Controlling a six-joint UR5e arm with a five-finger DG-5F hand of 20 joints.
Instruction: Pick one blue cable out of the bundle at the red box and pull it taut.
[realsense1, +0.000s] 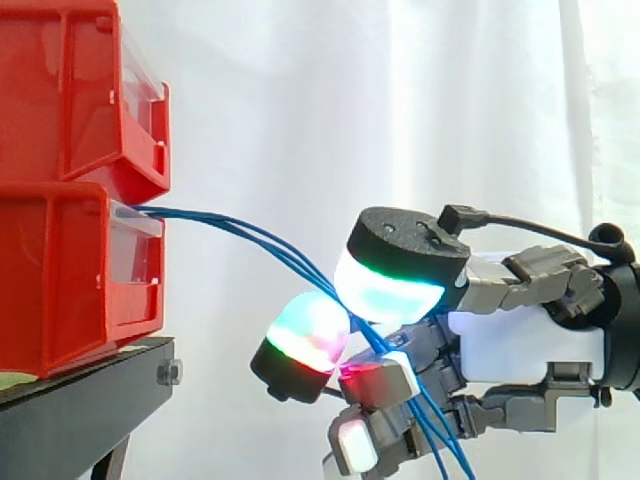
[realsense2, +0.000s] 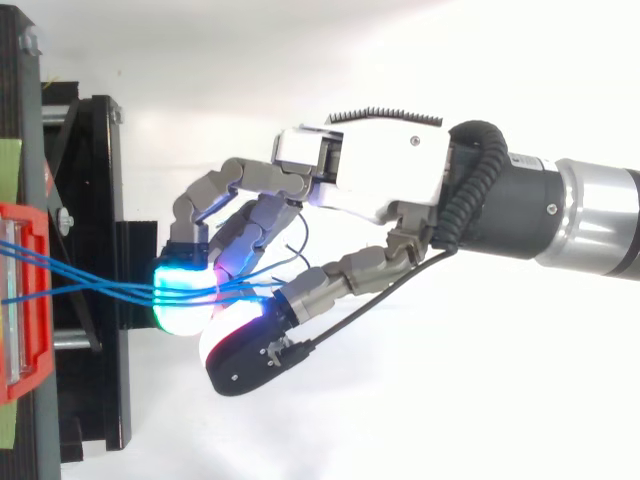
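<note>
Several thin blue cables leave the front of the lower red bin and run in a shallow downward curve to my hand. They pass between a green-glowing pad above and a green and red pad below, then hang loose under the palm. From the top view, the cables cross from the red bin over a cyan fingertip, with the hand curled around them. I cannot tell whether the pinch holds one strand or more.
A second red bin is stacked on the lower one. Both rest on a black stand at the left. A white curtain hangs behind. The arm reaches in from the right.
</note>
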